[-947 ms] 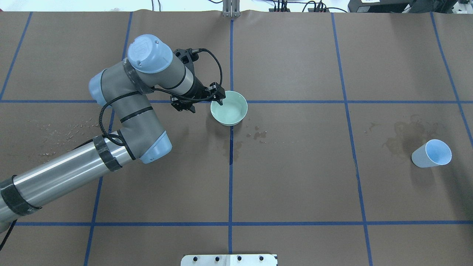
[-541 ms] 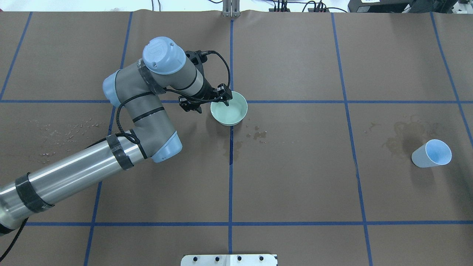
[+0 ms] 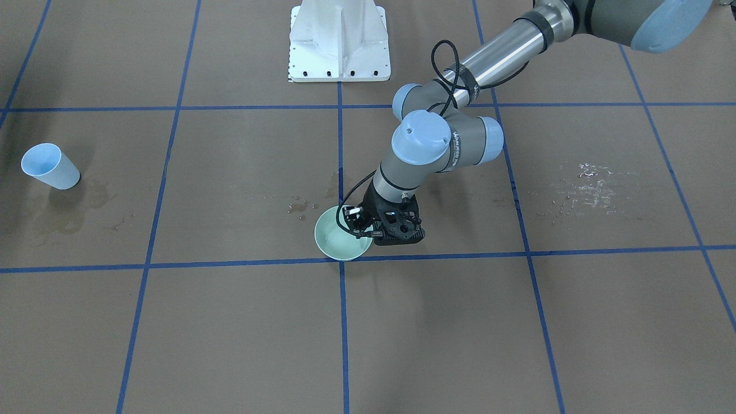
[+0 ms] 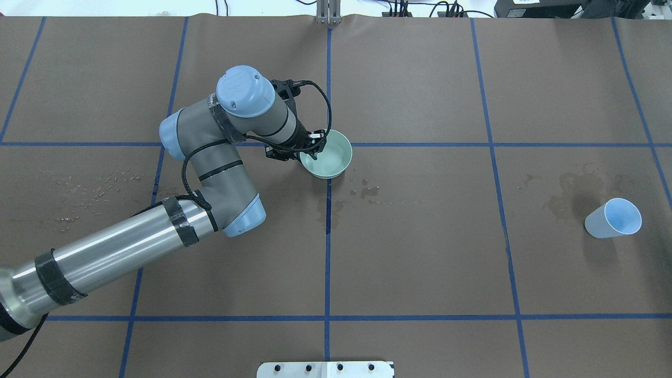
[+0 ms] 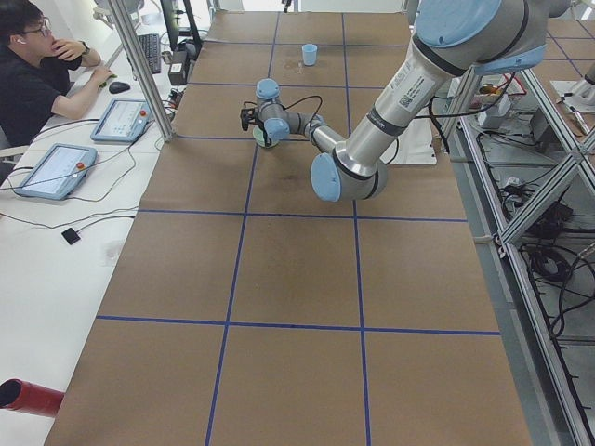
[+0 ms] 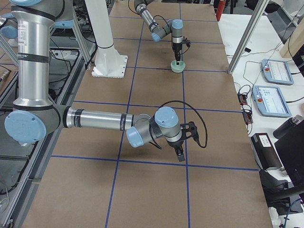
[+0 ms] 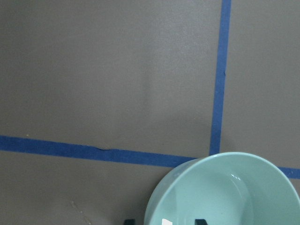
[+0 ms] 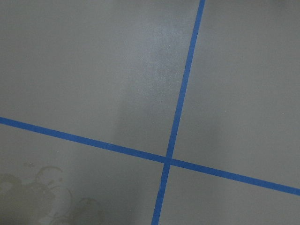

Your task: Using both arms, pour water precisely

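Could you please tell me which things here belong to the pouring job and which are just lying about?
Job: green bowl, blue cup, left gripper, right gripper.
Lying about: damp stains, droplets, white pedestal, tablet.

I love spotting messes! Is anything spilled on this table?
Yes. Dark damp stains spread beside the blue cup, small wet spots sit near the green bowl, and shiny droplets are scattered on the robot's left. They look like spills.

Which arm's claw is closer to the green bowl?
Left. The left gripper is at the green bowl's rim; the right gripper hangs far away over the table.
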`<state>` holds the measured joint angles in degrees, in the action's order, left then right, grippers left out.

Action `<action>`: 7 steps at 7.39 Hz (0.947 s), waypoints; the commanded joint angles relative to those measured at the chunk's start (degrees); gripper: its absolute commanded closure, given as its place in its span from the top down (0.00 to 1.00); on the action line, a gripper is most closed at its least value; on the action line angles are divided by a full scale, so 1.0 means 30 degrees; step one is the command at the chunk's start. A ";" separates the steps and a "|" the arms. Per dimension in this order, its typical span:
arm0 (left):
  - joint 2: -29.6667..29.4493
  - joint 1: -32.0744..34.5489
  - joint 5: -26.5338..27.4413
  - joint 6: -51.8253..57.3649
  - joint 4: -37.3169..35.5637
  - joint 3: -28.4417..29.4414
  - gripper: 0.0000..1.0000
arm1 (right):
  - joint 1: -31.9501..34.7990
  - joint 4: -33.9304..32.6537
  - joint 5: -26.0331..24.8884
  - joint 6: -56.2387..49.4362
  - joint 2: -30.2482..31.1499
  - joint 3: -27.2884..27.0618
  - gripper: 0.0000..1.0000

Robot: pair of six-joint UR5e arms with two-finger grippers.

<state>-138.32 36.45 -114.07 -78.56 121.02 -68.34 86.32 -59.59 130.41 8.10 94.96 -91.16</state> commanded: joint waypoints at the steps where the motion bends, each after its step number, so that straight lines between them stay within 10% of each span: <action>1: -0.0008 0.0386 0.0083 -0.0529 -0.0232 -0.0390 0.00 | 0.0257 -0.0028 0.0383 -0.0004 0.0076 -0.0022 0.99; 4: 0.0747 0.3453 -0.3358 -0.0243 -0.3504 -0.3457 0.00 | 0.0434 -0.0318 0.0738 -0.0004 0.0280 0.0007 0.99; 7: 0.7616 0.5335 -0.4017 0.4195 -0.3543 -0.8730 0.00 | 0.0463 -0.2336 0.0738 -0.1433 0.0485 -0.0080 0.99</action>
<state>-124.34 49.91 -125.47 -72.36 110.64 -88.37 87.64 -63.99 132.62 6.10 96.03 -91.29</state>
